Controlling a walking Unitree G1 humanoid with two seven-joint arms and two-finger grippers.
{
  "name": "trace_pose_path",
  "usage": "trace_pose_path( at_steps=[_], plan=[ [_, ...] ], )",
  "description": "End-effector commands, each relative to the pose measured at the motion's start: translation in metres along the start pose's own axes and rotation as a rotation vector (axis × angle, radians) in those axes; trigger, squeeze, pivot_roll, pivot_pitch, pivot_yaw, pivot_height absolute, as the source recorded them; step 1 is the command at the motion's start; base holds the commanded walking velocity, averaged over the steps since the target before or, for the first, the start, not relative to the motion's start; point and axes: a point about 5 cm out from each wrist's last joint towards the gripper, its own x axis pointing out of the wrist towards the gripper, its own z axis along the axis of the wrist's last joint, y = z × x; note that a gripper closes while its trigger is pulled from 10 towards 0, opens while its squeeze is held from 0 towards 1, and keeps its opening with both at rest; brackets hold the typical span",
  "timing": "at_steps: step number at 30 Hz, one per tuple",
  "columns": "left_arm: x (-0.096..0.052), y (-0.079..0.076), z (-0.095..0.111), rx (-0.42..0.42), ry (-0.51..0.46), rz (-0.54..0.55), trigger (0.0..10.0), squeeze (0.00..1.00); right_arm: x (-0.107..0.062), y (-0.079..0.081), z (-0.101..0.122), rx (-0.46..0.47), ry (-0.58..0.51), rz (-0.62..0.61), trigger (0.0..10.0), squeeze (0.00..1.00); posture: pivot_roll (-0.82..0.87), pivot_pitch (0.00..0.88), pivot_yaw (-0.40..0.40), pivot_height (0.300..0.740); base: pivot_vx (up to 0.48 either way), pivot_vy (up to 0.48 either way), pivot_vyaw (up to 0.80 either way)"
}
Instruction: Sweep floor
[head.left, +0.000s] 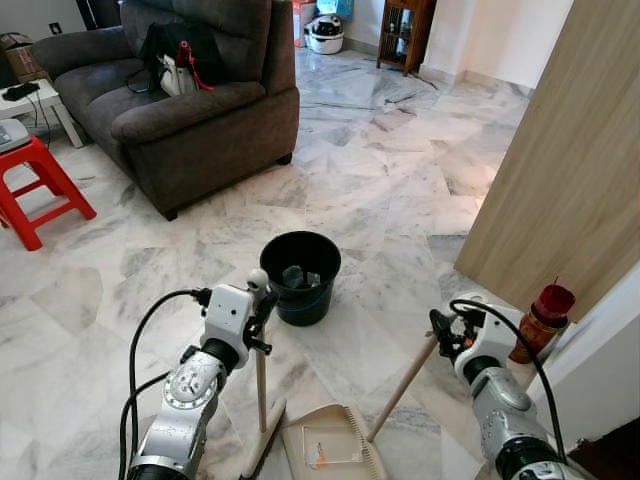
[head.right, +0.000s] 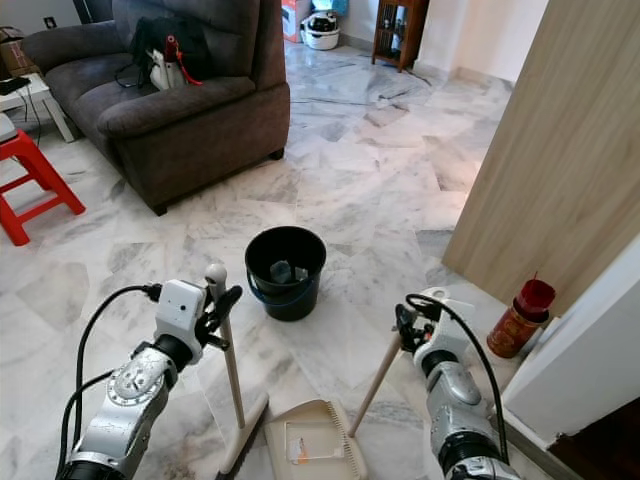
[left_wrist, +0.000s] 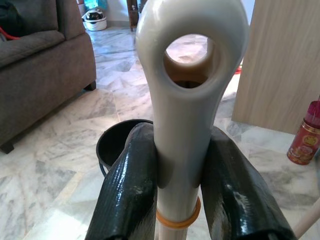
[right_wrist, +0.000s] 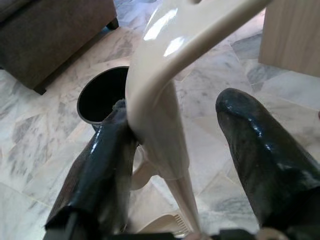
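My left gripper (head.left: 262, 300): two long black fingers (left_wrist: 131, 190) pressed against either side of the cream plastic broom handle (head.left: 261, 385), just below its looped hanging eye (left_wrist: 190, 55). Clamped tight on it.

Broom handle: long axis close to vertical, eye end up, running down to the pale broom head (head.left: 262, 445) on the white-and-grey marble floor (head.left: 380, 190). An orange ring circles the shaft just below my fingers.

My right gripper (head.left: 447, 335): black fingers astride the top of the slanted cream dustpan handle (head.left: 402, 390). One finger (right_wrist: 97, 170) lies against the handle; the other (right_wrist: 265, 155) stands off it with a gap showing. Parted, not squeezed closed.

Dustpan handle: long axis tilted, upper end toward my right gripper, lower end slanting down toward my left to meet the pan.

Beige plastic dustpan (head.left: 330, 445): flat on the floor between my arms, just beside the broom head; a small orange-marked scrap lies in its tray.

Round black plastic bucket (head.left: 300, 277): upright on the floor just beyond the broom, mouth up, some pale items inside.

Dark grey fabric sofa (head.left: 190, 95): farther off to my left, a black bag with red trim on its seat.

Red plastic stool (head.left: 42, 190): at the far left, near the sofa.

Light wooden panel (head.left: 570, 160): upright at my right.

Red jar with a dark red lid (head.left: 540, 322): on the floor at the panel's foot, near my right arm.
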Motion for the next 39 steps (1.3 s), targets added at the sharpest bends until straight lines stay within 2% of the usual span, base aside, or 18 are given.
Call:
trace_pose_path(
  at_steps=[1,39],
  plan=[
    [0.0041,0.0017,0.0080,0.013,-0.030,-0.007,10.0,0.00,-0.0008,-0.0008,-0.0006,0.008,0.003,0.000,0.0,0.00,0.09,0.000,-0.003,0.740,0.000,0.000,0.00],
    [0.0023,-0.0006,0.0067,0.013,-0.030,-0.012,10.0,0.00,-0.0011,0.0009,-0.0004,0.003,0.001,0.022,0.0,0.00,0.10,0.000,-0.008,0.740,0.000,0.000,0.00]
  ],
)
